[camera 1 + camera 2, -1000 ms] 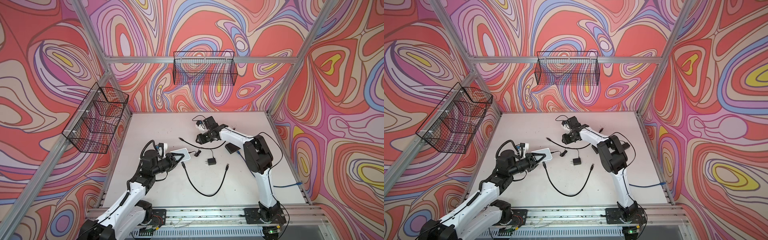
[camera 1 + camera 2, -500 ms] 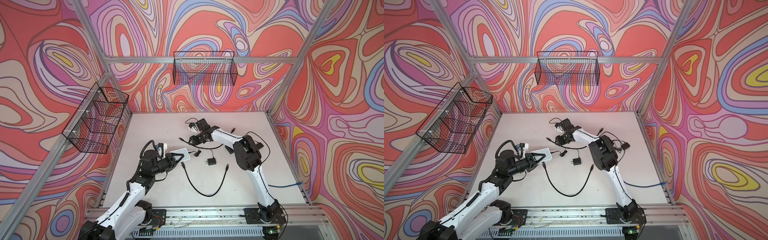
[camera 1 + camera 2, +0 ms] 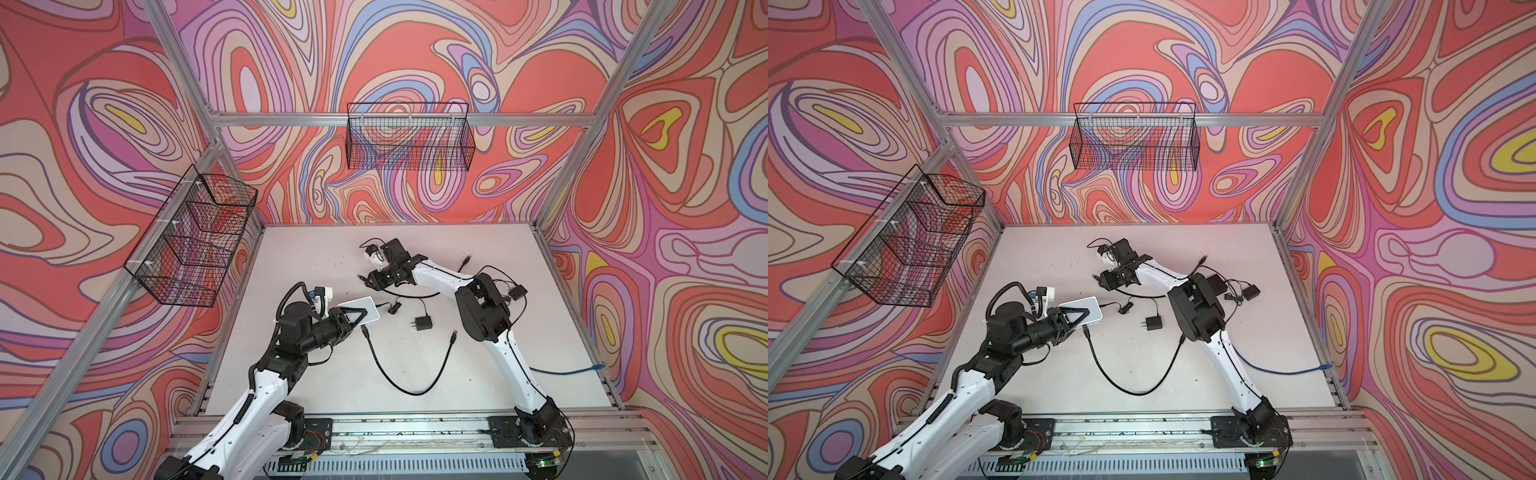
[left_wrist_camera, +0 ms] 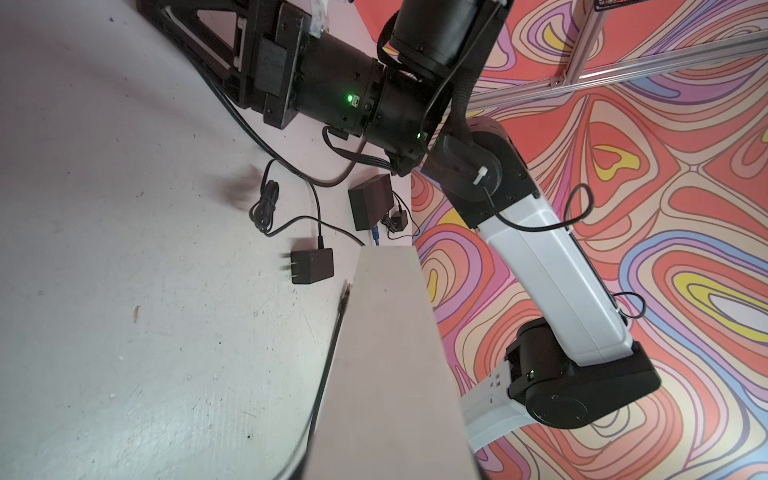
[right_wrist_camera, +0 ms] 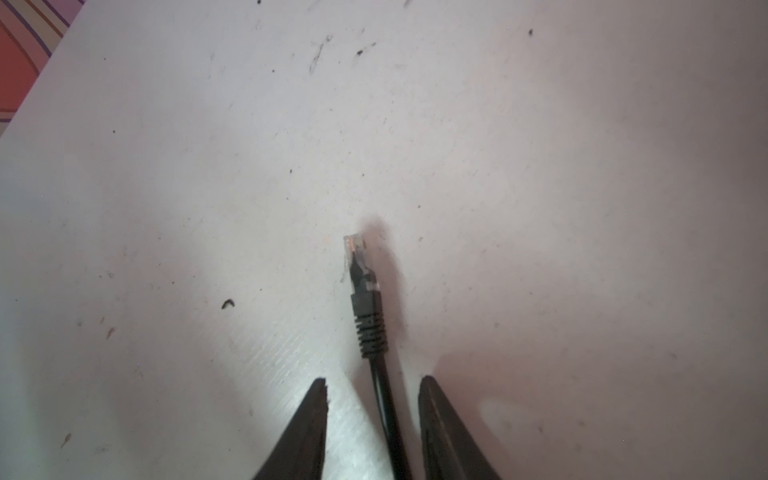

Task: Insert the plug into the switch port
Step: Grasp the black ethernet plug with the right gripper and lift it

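The white switch (image 3: 362, 307) is lifted off the table at centre left, and my left gripper (image 3: 356, 318) is shut on its near end. The left wrist view shows the switch (image 4: 390, 353) as a pale slab filling the bottom, with the fingers hidden behind it. My right gripper (image 3: 369, 283) sits low over the table behind the switch. In the right wrist view its fingertips (image 5: 320, 386) stand apart on either side of a black cable. The clear-tipped plug (image 5: 359, 266) lies on the table just ahead of the right gripper (image 5: 374, 380). Neither finger touches the cable.
A second black cable (image 3: 399, 376) loops over the table's middle, one end (image 3: 365, 329) close under the switch. A black power adapter (image 3: 423, 323), a small black box (image 3: 518, 292) and a blue cable (image 3: 569, 370) lie to the right. Wire baskets (image 3: 409, 141) hang on the walls.
My right arm has swung left along the back of the table, bringing its gripper over the plug's cable, and its fingers have drawn slightly closer together. The left arm and switch have stayed still.
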`<state>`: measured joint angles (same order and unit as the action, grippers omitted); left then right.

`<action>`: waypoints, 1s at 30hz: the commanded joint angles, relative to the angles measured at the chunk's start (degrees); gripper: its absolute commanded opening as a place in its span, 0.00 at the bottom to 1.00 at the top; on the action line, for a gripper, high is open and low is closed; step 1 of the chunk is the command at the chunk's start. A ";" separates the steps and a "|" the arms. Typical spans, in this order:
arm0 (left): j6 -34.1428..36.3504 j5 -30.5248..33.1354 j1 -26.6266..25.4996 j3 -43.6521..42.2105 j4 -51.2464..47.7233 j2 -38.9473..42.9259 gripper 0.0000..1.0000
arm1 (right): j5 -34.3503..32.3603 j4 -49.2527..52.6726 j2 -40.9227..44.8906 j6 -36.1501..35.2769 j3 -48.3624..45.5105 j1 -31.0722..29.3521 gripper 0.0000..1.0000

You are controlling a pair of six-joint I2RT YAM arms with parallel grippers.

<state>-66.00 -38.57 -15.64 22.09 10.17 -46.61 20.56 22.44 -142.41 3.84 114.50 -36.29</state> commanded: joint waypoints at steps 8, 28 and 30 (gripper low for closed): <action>-0.41 -1.60 0.51 0.77 2.39 1.30 0.04 | -6.67 -3.01 -2.96 -0.40 -5.38 -1.41 0.32; -0.71 -2.15 0.94 0.06 2.72 1.70 0.05 | -5.54 -4.25 -6.01 0.21 -7.07 -1.44 0.18; -0.75 -2.30 0.91 0.06 2.90 1.61 0.04 | -5.06 -4.41 -6.23 0.22 -7.18 -1.43 0.13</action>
<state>-66.24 -39.66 -15.27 22.06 10.46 -45.41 15.90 10.33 -143.28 3.38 110.56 -37.54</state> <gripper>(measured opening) 0.255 0.135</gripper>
